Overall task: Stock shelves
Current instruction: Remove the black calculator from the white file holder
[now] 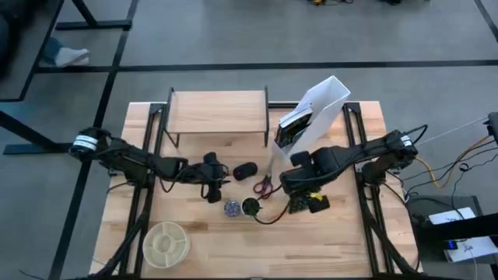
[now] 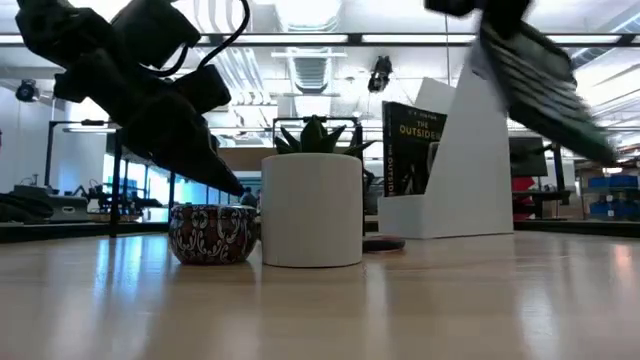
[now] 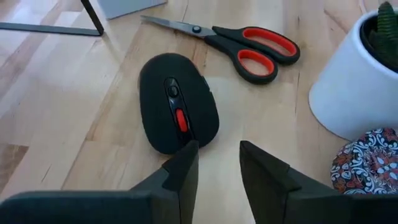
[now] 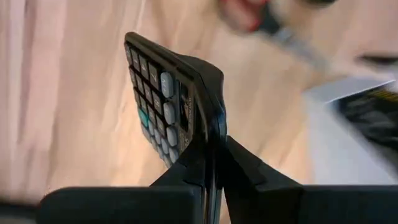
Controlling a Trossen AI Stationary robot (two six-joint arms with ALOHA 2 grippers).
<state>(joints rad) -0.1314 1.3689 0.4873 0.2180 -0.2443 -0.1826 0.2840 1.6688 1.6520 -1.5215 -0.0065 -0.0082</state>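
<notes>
Right gripper (image 4: 214, 155) clamps calculator (image 4: 168, 106), airborne; next carry to shelf (image 1: 218, 111). Left gripper (image 3: 217, 165) narrowly open behind mouse (image 3: 177, 102).

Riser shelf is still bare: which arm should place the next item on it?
Right, probably. Its hand is already shut on the calculator and lifted. The left hand hovers open short of the mouse, holding nothing. The riser shelf sits between both arms.

The dark book (image 2: 407, 150) standing in the white file holder (image 2: 470, 170) reads "THE OUTSIDER" on its cover; nothing else is legible.
</notes>
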